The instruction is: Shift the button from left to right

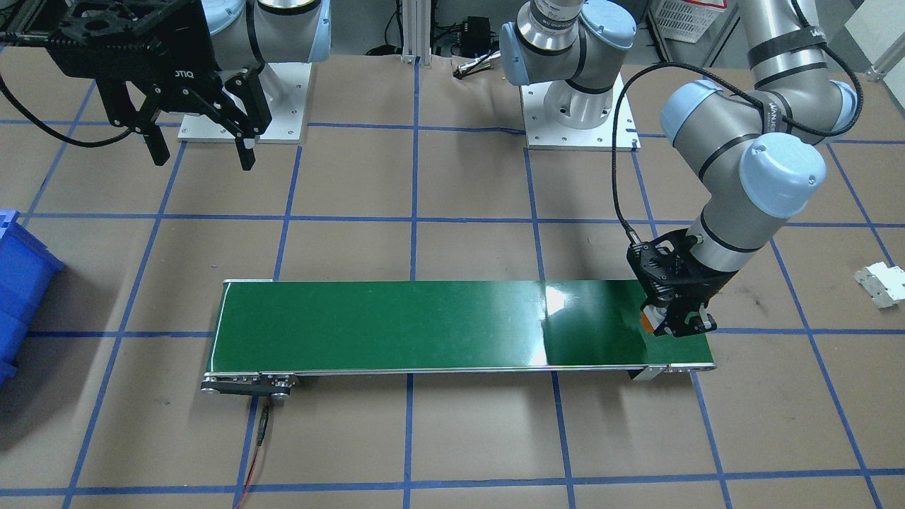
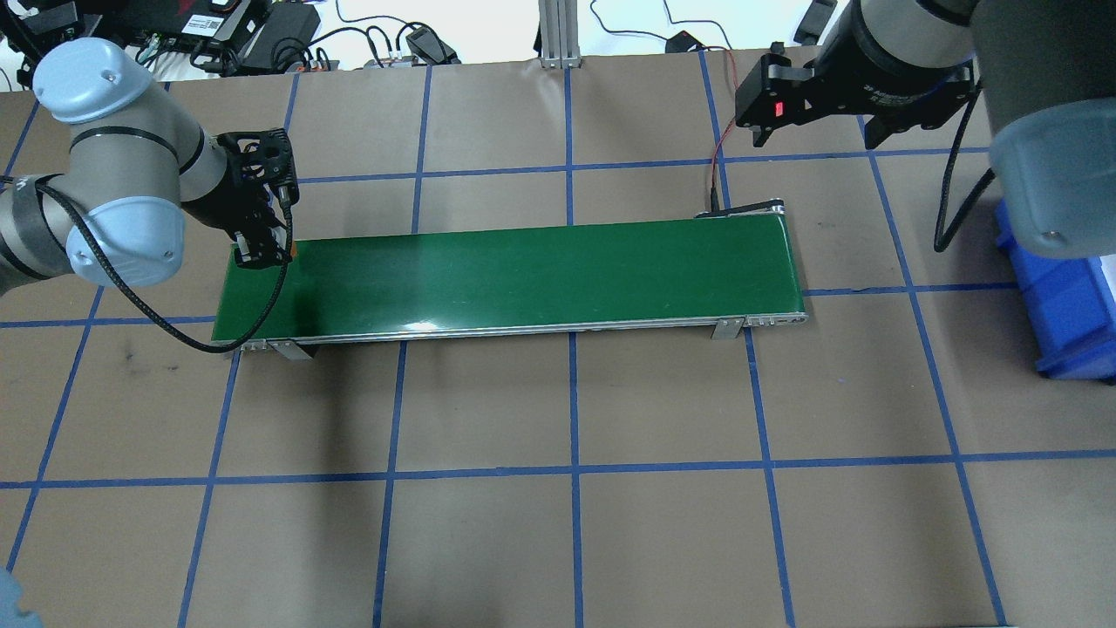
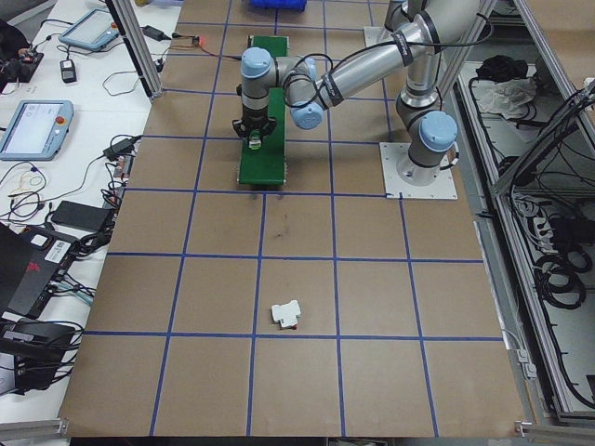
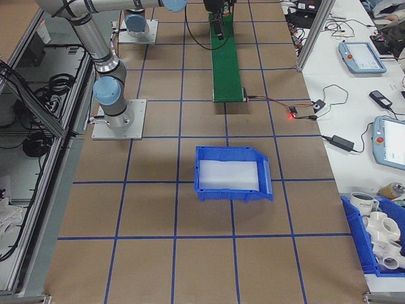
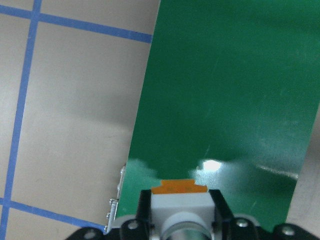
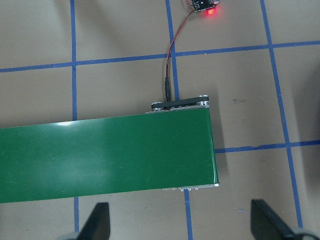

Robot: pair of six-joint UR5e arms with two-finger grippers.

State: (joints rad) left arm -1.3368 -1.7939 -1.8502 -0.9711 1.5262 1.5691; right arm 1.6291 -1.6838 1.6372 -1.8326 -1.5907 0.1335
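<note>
The button [image 5: 179,201], with a grey body and an orange base, sits between the fingers of my left gripper [image 5: 181,217], which is shut on it. Its cap is mostly hidden by the gripper. The gripper [image 1: 675,324] holds it low over the left end of the green conveyor belt [image 1: 424,325], and the orange base [image 1: 647,323] shows beside the fingers. My right gripper [image 1: 201,154] hangs open and empty, high above the table past the belt's right end [image 6: 200,150]. Its two fingertips [image 6: 100,220] frame the bottom of the right wrist view.
A blue bin [image 4: 229,172] stands on the table beyond the belt's right end. A red and black wire [image 6: 170,55] runs from that end to a small board with a red light [image 6: 206,7]. A white plastic bracket [image 3: 286,314] lies far out on the left side.
</note>
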